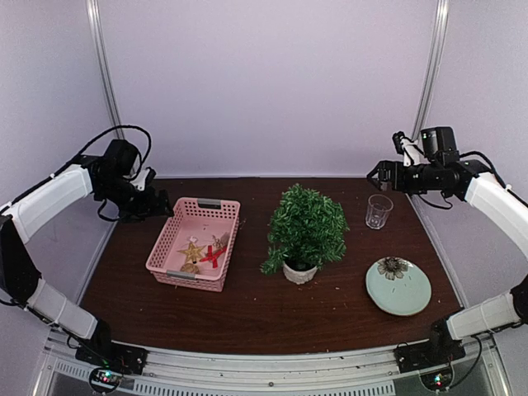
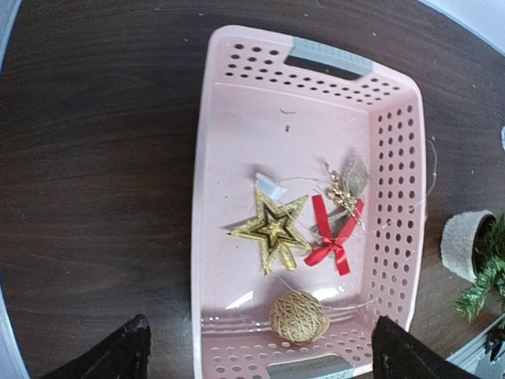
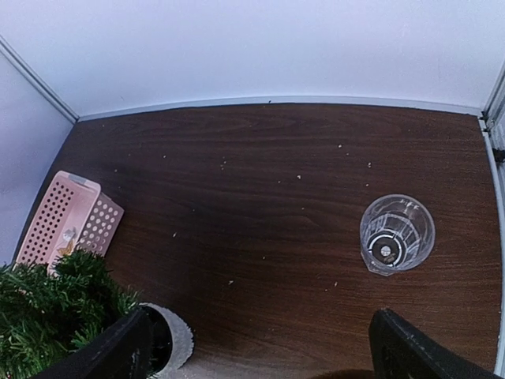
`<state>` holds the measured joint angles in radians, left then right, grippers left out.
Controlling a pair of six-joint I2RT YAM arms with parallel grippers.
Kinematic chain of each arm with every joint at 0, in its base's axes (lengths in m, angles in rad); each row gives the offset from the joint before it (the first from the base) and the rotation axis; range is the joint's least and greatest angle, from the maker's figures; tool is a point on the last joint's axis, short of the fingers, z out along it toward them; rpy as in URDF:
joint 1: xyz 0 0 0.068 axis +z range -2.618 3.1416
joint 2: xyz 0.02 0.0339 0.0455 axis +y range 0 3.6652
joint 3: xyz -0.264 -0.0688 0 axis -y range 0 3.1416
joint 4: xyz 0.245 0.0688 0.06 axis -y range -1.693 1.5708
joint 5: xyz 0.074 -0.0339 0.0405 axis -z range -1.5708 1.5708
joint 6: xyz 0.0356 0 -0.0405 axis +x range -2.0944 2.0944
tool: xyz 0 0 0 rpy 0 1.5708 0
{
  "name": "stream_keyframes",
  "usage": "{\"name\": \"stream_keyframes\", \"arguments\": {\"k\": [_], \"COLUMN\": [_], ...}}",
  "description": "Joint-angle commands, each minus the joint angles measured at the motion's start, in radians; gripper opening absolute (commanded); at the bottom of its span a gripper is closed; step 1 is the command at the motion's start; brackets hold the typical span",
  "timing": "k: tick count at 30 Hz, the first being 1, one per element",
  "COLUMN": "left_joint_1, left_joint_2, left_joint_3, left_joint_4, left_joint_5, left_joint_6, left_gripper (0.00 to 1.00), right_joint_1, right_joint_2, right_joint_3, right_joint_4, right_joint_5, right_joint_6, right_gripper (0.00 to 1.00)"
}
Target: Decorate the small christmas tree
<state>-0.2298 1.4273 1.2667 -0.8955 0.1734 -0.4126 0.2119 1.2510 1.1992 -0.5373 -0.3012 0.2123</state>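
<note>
Dark wood table (image 1: 247,318) carries a plate (image 1: 410,300) nearest, then the tree (image 1: 307,223) at centre, a basket (image 1: 164,241) of ornaments (image 2: 272,229) just beside it, likely staged for picking. Farther back, left gripper (image 1: 158,205) faces the basket and right gripper (image 1: 375,175) hangs near a cup (image 1: 379,211), both gaping and empty.

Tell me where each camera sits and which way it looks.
Top external: high behind the arms, looking down on the table; both arms show, left gripper and right gripper open.
Left wrist: on the left arm, looking down into the pink basket; its fingertips show.
Right wrist: on the right arm, looking down at the clear cup; its fingertips show.
Both wrist views catch the small christmas tree and basket.
</note>
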Motion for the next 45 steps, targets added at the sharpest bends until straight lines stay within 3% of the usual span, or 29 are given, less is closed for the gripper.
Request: {"name": "stream_keyframes", "arguments": {"k": [1, 6, 17, 27, 30, 32, 38, 45], "left_joint_1": [-0.031, -0.047, -0.081, -0.149, -0.148, -0.141, -0.052, 0.055], "left_joint_2": [-0.045, -0.063, 0.131, 0.459, 0.521, 0.543, 0.542, 0.544], "left_joint_3": [-0.021, -0.062, -0.045, 0.209, 0.258, 0.278, 0.272, 0.279], "left_joint_4": [-0.005, 0.002, 0.095, 0.108, 0.036, -0.013, -0.071, -0.113], "left_joint_5": [0.135, 0.259, 0.188, -0.011, -0.122, -0.197, -0.227, -0.247], "left_joint_6": [0.082, 0.128, 0.014, -0.184, -0.207, -0.207, -0.175, -0.17], "left_gripper": [0.98, 0.98, 0.98, 0.97, 0.96, 0.96, 0.96, 0.96], "right_joint_1": [0.007, 0.008, 0.01, 0.009, 0.009, 0.009, 0.012, 0.013], "right_joint_2": [-0.011, -0.034, -0.177, -0.192, -0.19, -0.194, -0.293, -0.43], "right_joint_3": [0.032, 0.042, -0.065, -0.074, -0.068, -0.064, -0.151, -0.407], "right_joint_4": [-0.058, -0.132, -0.206, -0.213, -0.217, -0.246, -0.314, -0.22], "right_joint_5": [-0.114, -0.227, -0.35, -0.331, -0.343, -0.342, -0.379, -0.395], "right_joint_6": [-0.025, -0.048, -0.016, 0.002, 0.008, -0.006, -0.023, 0.221], "right_gripper": [1.0, 0.99, 0.99, 1.0, 0.99, 0.99, 0.99, 0.93]}}
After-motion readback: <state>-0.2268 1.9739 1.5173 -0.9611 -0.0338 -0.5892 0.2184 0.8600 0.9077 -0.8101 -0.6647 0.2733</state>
